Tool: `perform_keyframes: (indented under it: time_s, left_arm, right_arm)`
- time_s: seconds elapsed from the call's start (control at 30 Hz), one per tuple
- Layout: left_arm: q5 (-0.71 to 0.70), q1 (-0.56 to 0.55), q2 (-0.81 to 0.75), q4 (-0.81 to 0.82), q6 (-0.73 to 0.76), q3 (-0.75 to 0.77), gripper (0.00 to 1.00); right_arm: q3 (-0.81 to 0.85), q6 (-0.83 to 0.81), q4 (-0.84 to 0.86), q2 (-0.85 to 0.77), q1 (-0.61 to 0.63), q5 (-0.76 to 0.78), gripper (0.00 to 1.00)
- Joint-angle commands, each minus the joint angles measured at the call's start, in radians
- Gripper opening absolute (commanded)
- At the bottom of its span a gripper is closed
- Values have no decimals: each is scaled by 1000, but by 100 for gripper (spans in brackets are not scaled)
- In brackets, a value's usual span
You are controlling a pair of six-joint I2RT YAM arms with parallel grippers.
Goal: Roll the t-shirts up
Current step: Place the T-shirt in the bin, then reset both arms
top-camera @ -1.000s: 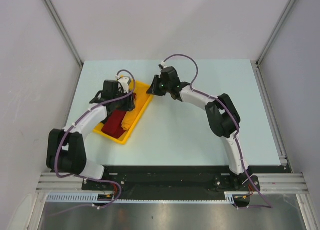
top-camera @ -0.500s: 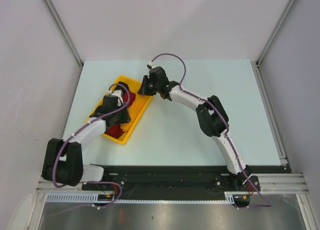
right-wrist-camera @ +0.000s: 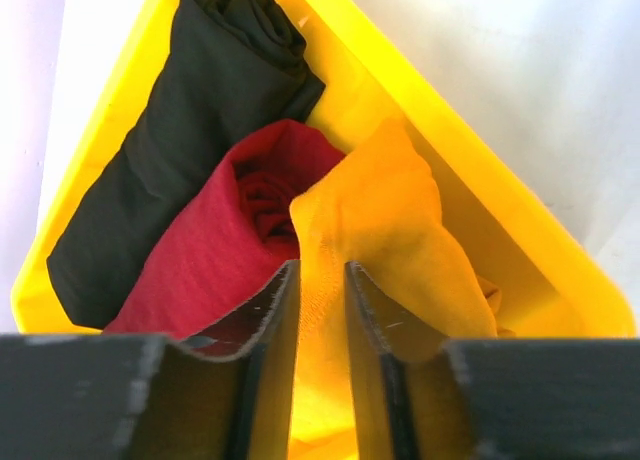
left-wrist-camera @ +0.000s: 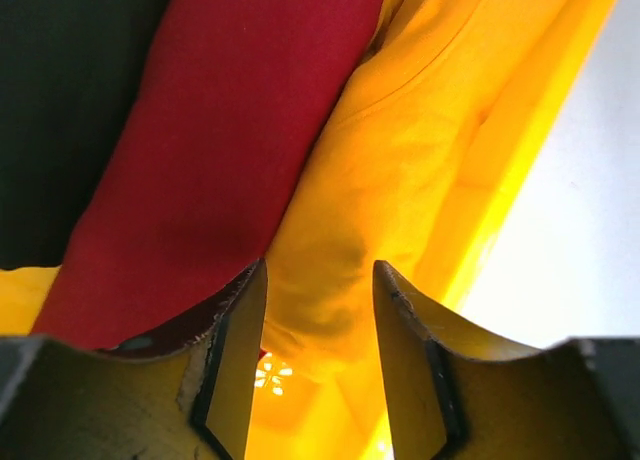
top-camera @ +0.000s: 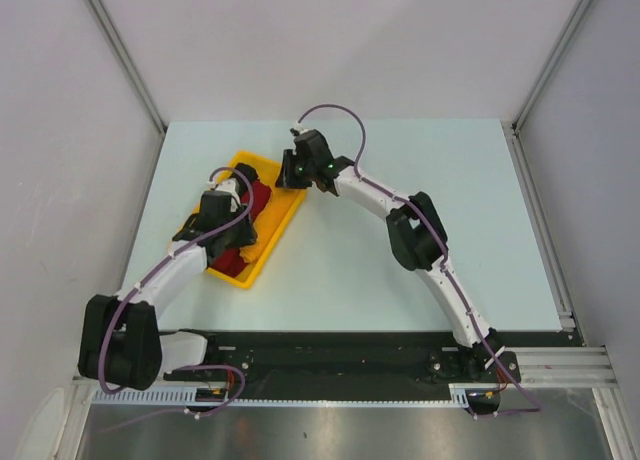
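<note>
While you look down from above, you find the yellow tray [top-camera: 281, 234] on the left half of the table [top-camera: 450, 160], turned at an angle, and all three t-shirts are inside it. They lie side by side along its length: the black roll [right-wrist-camera: 170, 130] at the left wall, the dark red roll [right-wrist-camera: 215, 245] in the middle, touching it, and the mustard-orange t-shirt [right-wrist-camera: 385, 220] along the right wall, pressed against the red one.

Your left claw [left-wrist-camera: 320, 272] hangs over the middle of the tray and points down into it. Its jaws stand about half apart. The mustard-orange cloth bulges up just beyond the two tips, and the left fingertip [left-wrist-camera: 248, 310] is at the edge of the dark red roll. I do not see the pads squeeze anything, so it holds nothing that I can confirm.

Your right claw [right-wrist-camera: 318, 272] is at the far right corner of the tray. Its jaws are nearly together, with only a narrow slot between them, and the mustard-orange t-shirt shows behind this slot, but they are opening and the cloth is not pinched there. Beyond the tips this end of the shirt stands up in a loose peak, higher than the ends of the two rolls beside it. The mustard-orange one looks less tightly wound than the other two.
</note>
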Motion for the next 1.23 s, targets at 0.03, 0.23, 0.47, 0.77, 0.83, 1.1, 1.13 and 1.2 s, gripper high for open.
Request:
perform_keyframes:
  time_s: [0.03, 0.23, 0.47, 0.77, 0.83, 1.1, 1.13, 1.2]
  left_arm:
    - [1, 4, -101, -80, -1, 113, 94]
    - [82, -65, -147, -136, -57, 196, 100]
    - [-31, -340, -170, -98, -114, 210, 100]
    - [-195, -648, -112, -9, -165, 173, 99]
    - [-191, -664, -119, 10, -191, 150, 100]
    - [-189, -670, -223, 99, -198, 32, 100]
    - [-192, -670, -259, 135, -197, 9, 100]
    - [-217, -670, -285, 156, -196, -6, 100]
  right_arm:
    - [86, -44, -48, -103, -6, 11, 35]
    - [-101, -24, -19, -312, -35, 40, 55]
    - [-615, 37, 103, -721, -66, 130, 91]
    - [-1144, 96, -41, -1261, -106, 389, 100]
    - [-1221, 99, -74, -1356, -112, 405, 100]
    - [-1418, 116, -202, -1656, -113, 475, 100]
    - [-1421, 114, -208, -1667, -113, 482, 100]
    - [-1424, 109, -223, -1676, -113, 495, 100]
